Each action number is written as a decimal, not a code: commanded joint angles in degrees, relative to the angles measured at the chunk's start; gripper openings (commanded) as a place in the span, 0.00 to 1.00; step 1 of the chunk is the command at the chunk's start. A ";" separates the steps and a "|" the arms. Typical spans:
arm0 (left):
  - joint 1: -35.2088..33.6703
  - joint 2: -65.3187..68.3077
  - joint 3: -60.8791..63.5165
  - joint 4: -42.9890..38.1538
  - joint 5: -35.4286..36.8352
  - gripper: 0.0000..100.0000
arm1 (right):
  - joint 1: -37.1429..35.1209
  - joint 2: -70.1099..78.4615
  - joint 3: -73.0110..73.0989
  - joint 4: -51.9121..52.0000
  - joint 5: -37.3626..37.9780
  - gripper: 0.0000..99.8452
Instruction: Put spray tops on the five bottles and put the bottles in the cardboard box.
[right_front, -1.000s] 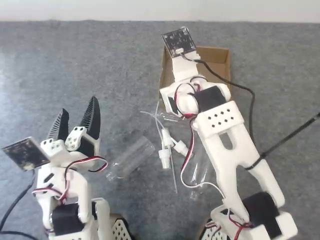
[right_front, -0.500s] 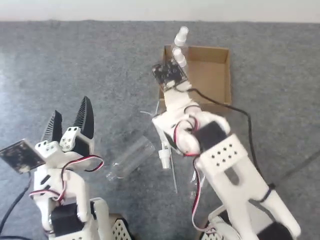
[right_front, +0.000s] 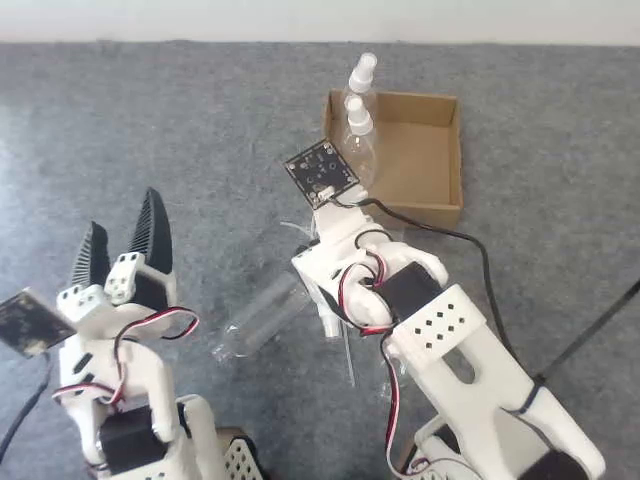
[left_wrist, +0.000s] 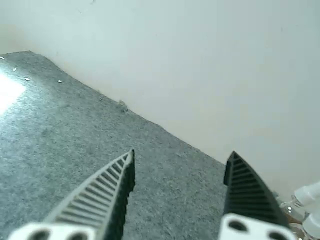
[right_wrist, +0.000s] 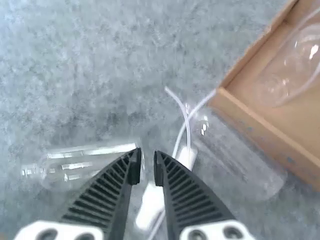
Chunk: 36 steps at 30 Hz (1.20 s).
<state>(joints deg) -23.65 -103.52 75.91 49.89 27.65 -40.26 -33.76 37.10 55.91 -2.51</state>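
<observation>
The table cover (right_front: 150, 120) is rough, matt grey felt, the cardboard box (right_front: 457, 160) matt brown. The bottles (right_front: 262, 318) are clear glossy plastic, their spray tops (right_front: 355, 108) smooth white plastic. The gripper fingers (left_wrist: 105, 200) are black ribbed matt plastic, the arm shells (right_front: 470, 370) smooth white

A grey, carpet-like covering lies over the bench (right_front: 150, 130), its nap mottled in lighter and darker flecks. Along the far edge it meets a plain white wall (right_front: 300, 18), evenly lit. In the left wrist view a bright patch of light (left_wrist: 9, 92) falls on the grey surface, with a few small pale specks (left_wrist: 26, 77) near it.
</observation>
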 joint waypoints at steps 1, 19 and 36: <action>-0.44 -0.18 -3.21 -1.67 0.97 0.27 | 0.66 -3.21 -4.92 3.82 0.88 0.01; -3.60 -0.18 -3.47 -1.85 2.99 0.27 | -7.69 16.31 -4.22 -19.91 0.44 0.01; -3.60 -0.18 -3.47 -1.85 2.90 0.27 | -3.47 28.53 -4.57 -14.99 8.00 0.01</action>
<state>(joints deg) -26.99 -103.52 75.91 49.89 30.02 -44.66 -4.22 36.04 36.22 0.04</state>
